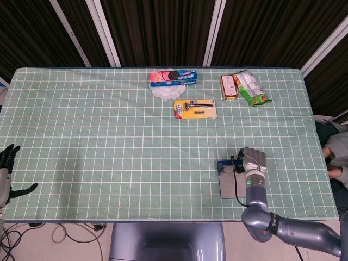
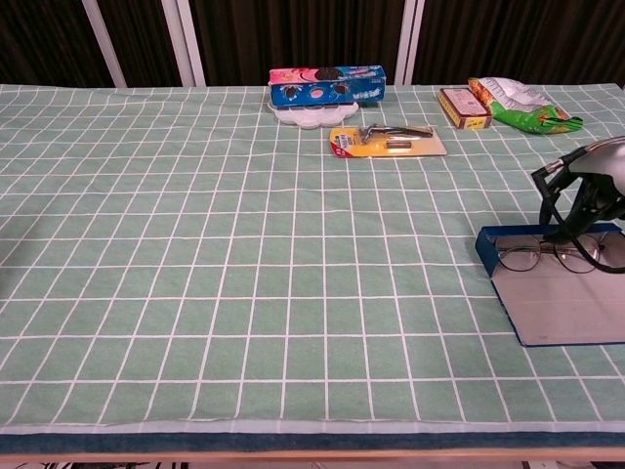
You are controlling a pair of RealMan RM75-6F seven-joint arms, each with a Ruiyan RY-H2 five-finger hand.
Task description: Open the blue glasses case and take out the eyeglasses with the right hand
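The blue glasses case point(image 2: 485, 246) lies open near the table's front right, its grey inner lid point(image 2: 562, 305) flat toward me. Thin-framed eyeglasses point(image 2: 532, 257) rest in the case's far part. My right hand point(image 2: 591, 186) hangs over the right end of the glasses, its dark fingers curving down to the right lens; whether they grip the frame is unclear. In the head view the right hand point(image 1: 253, 161) covers the far end of the case point(image 1: 228, 182). My left hand point(image 1: 6, 168) hangs off the table's left front corner, fingers spread, holding nothing.
At the back stand a cookie box point(image 2: 327, 85) on a white plate, a yellow razor pack point(image 2: 386, 142), a small brown box point(image 2: 463, 107) and a green snack bag point(image 2: 522, 106). A green checked cloth point(image 2: 244, 254) covers the table.
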